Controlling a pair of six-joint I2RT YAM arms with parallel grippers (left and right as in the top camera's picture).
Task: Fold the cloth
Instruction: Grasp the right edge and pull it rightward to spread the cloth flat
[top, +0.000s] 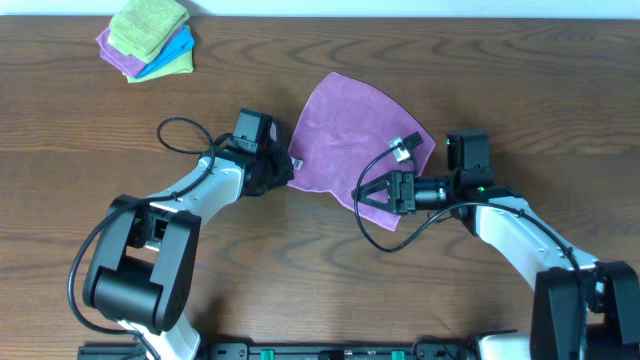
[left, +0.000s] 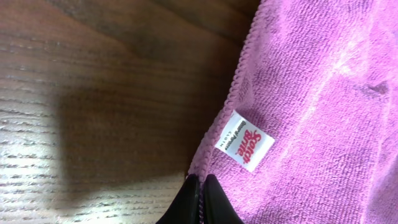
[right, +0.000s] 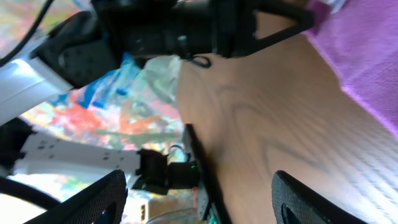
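Note:
The cloth (top: 350, 135) is a lilac towel lying partly spread on the wooden table, its white tag (top: 297, 162) at the left edge. My left gripper (top: 286, 173) is shut on that edge just below the tag. In the left wrist view the hem is pinched between the black fingers (left: 200, 190), with the tag (left: 244, 141) and the cloth (left: 323, 93) just beyond. My right gripper (top: 362, 195) hovers open at the cloth's near right edge, rolled onto its side. Its pads (right: 99, 199) hold nothing, and the cloth (right: 367, 56) lies at the upper right.
A pile of folded cloths (top: 150, 38), green on blue on purple, sits at the table's back left corner. Bare wood (top: 330, 270) lies between the two arms at the front. A cable loops (top: 175, 135) beside the left arm.

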